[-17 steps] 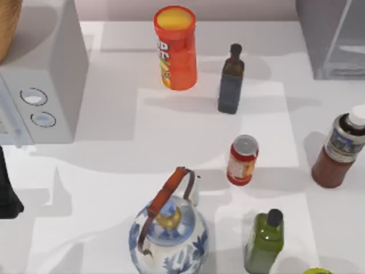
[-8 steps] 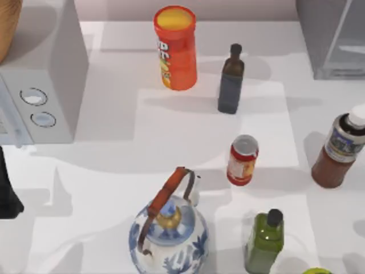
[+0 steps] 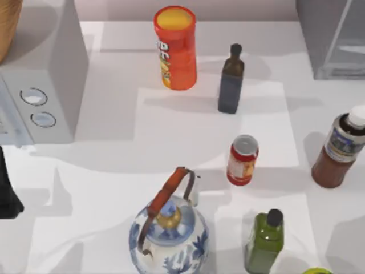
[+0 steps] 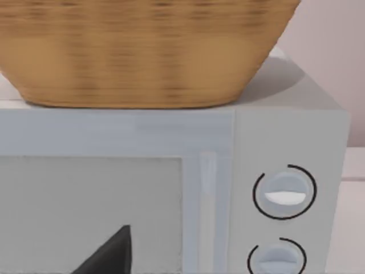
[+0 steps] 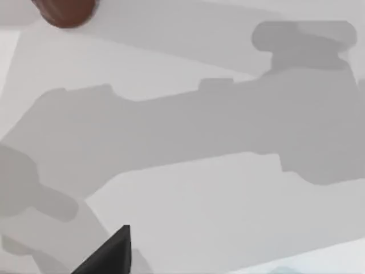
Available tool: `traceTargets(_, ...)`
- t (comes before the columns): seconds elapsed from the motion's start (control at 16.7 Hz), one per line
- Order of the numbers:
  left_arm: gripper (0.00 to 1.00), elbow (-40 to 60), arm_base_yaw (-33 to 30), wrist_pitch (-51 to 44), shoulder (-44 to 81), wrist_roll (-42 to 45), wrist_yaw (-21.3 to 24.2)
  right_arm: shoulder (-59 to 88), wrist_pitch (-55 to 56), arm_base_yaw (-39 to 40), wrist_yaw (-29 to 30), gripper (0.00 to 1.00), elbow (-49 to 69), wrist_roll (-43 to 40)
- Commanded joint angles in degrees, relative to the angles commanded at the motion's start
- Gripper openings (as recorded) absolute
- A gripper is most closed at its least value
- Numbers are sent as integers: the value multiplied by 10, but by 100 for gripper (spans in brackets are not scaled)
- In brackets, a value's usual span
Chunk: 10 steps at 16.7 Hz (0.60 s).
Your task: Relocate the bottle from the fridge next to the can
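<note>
The reddish-brown bottle with its white cap stands upright on the table near the right edge, below the grey fridge at the back right. The small red can stands upright left of the bottle, with a gap between them. In the right wrist view a dark finger of my right gripper hangs over bare shadowed table, and the bottle's base shows farther off. My left arm is parked at the left edge; its dark finger faces the pale box.
A pale box with two dials carries a wicker basket at the left. An orange-red tube and a dark slim bottle stand at the back. A blue-white teapot and a green bottle stand in front.
A shadow has spread over the table's front right corner, below the bottle. The bottle, the can and the left arm have stayed in place.
</note>
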Motion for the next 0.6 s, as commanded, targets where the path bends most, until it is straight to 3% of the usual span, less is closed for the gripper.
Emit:
traceTargets(0.3, 100, 0, 0, 0, 0, 0, 0, 257, 30, -225, -115, 100, 67, -252)
traceTargets(0.6, 100, 0, 0, 0, 0, 0, 0, 372, 57, -333, -177, 100, 97, -365)
